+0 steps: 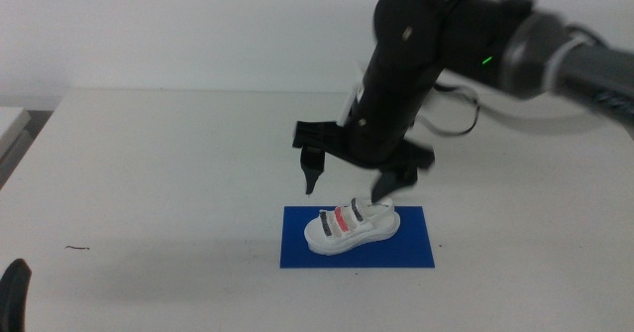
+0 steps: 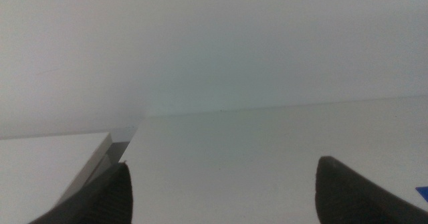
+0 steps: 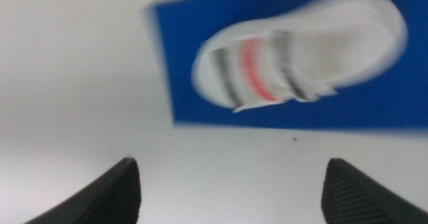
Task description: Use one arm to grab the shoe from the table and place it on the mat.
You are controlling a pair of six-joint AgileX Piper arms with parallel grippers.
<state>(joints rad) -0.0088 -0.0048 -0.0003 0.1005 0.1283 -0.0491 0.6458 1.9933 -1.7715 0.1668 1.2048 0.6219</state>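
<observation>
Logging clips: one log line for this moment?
shoe: on mat | right pincer: open above shoe | left pincer: open, waiting

1. No text, brand, number or sign can be read in any of the three views.
2. The arm (image 1: 416, 64) shows only a small green light on its dark casing (no lettering can be made out there).
3. The shoe (image 3: 294, 50), seen beyond the right jaws, carries plain dark and red straps, blurred and without a legible mark.
</observation>
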